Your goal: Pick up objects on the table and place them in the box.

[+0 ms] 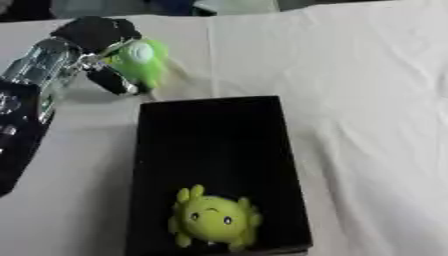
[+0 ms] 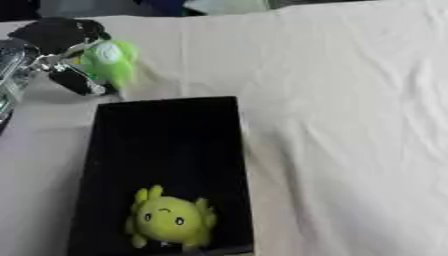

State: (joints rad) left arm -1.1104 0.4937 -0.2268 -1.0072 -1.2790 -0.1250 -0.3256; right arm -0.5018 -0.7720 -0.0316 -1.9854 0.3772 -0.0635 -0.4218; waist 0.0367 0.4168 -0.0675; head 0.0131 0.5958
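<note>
Left hand [image 1: 98, 47] has its fingers pinching the green toy [image 1: 140, 62] just past the black box's [image 1: 289, 170] far-left corner on the worktop, yellow plush [image 1: 214, 220] already inside, so next it probably carries it over and lets go.

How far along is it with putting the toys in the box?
One yellow-green plush already lies in the near end of the black box. The left hand has its fingers curled round a green toy, beyond the box's far left corner, not yet inside. That one still has to go in. No other toys show on the white cloth.
</note>
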